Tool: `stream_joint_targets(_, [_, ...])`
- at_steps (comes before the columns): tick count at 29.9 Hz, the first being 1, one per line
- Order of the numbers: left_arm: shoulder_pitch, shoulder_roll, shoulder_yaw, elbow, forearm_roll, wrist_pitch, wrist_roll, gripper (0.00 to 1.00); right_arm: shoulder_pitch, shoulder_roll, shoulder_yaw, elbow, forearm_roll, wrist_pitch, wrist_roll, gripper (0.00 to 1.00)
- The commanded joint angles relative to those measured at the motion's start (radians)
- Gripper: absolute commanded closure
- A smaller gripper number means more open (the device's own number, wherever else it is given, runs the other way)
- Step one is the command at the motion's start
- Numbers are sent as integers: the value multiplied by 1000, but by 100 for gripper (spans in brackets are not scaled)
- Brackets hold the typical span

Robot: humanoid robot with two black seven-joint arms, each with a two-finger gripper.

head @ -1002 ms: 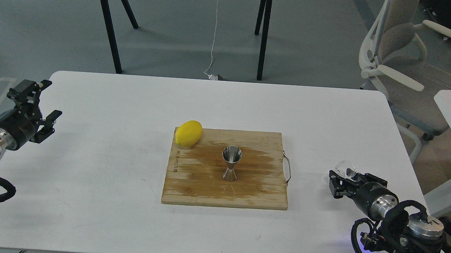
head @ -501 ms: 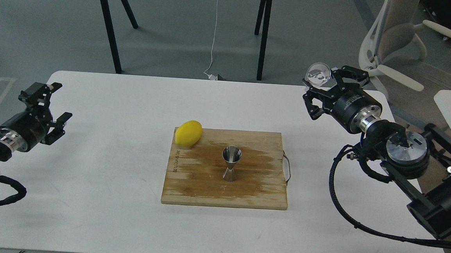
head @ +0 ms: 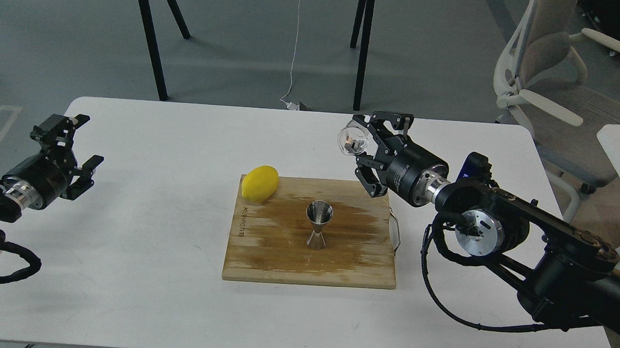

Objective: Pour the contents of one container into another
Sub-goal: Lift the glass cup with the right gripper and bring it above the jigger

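A small clear glass tumbler [head: 353, 138] hangs in the air, tipped on its side with its mouth toward me. My right gripper [head: 367, 141] is shut on it, above and a little right of the jigger. The shiny steel jigger [head: 318, 224] stands upright in the middle of the wooden cutting board [head: 262, 257]. Over the table's left edge, my left gripper [head: 72, 146] stands open with nothing between its fingers, far from the board.
A yellow lemon [head: 259, 183] lies on the board's far left corner. The board has a wet dark patch and a metal handle [head: 395, 234] on its right side. An office chair [head: 551, 97] and black table legs [head: 151, 40] stand beyond the white table.
My right arm swung the tumbler from the table's near right, up and leftward, to just above the board's far right. The left gripper crept slightly right.
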State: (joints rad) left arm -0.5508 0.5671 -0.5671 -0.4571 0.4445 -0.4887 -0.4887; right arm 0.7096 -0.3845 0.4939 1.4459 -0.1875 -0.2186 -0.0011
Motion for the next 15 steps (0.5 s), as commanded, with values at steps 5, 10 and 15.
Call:
stream_joint_targets(5, [0, -1, 1, 0, 0, 0, 0, 1, 7, -1, -70, 1, -76, 5, -5, 66])
stream_joint_targets(10, [0, -1, 1, 0, 0, 0, 0, 1, 5, -1, -100, 1, -104, 7, -7, 66])
stream_joint_targets(15, [0, -4, 1, 0, 0, 0, 0, 1, 5, -1, -115, 1, -119, 7, -7, 66])
